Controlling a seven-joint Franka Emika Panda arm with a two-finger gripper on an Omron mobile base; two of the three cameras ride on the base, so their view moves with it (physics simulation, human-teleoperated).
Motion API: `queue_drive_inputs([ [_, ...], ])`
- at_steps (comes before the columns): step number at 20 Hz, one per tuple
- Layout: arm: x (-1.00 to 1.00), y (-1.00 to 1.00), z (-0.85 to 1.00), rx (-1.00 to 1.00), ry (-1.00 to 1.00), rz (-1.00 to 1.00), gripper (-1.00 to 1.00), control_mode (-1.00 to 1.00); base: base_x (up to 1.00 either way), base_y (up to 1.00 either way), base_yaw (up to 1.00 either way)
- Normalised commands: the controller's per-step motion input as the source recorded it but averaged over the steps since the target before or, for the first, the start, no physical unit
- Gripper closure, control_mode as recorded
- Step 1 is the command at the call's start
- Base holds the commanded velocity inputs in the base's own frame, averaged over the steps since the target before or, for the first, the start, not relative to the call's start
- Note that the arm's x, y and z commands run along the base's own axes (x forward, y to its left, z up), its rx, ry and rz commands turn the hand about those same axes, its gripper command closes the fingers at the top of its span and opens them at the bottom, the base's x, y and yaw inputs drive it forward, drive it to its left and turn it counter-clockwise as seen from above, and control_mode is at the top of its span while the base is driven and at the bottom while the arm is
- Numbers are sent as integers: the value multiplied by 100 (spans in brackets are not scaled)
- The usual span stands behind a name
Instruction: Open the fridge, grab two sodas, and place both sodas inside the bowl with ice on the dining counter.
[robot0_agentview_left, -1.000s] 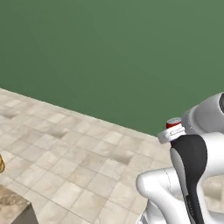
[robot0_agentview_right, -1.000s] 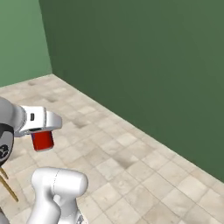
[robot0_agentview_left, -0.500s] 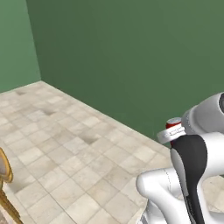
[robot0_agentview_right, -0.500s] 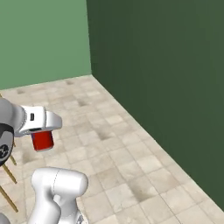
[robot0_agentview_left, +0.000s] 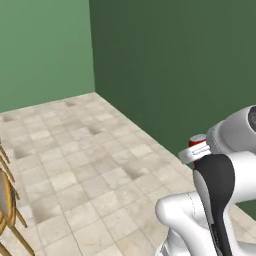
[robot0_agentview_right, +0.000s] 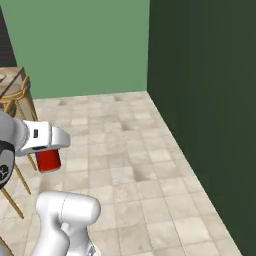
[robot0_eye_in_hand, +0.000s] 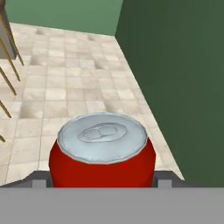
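red soda can (robot0_eye_in_hand: 102, 159) sits clenched in the pincer (robot0_agentview_right: 48, 150) above open tiled floor (robot0_agentview_right: 130, 150), green walls (robot0_agentview_right: 80, 45) beyond.

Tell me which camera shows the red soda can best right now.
The hand view: the red soda can sits close up, silver top and pull tab plain. The right base view shows its lower body under the tool; the left base view a sliver.
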Motion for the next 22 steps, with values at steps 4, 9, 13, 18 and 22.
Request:
queue_drive_inputs([
  [4,0,0,0,0,0,0,100,100,90,-44,44],
  [9,0,0,0,0,0,0,100,100,93,-41,44],
  [13,0,0,0,0,0,0,100,100,97,-38,45],
  [18,0,0,0,0,0,0,100,100,95,-40,45],
  [22,0,0,0,0,0,0,100,100,97,-37,45],
])
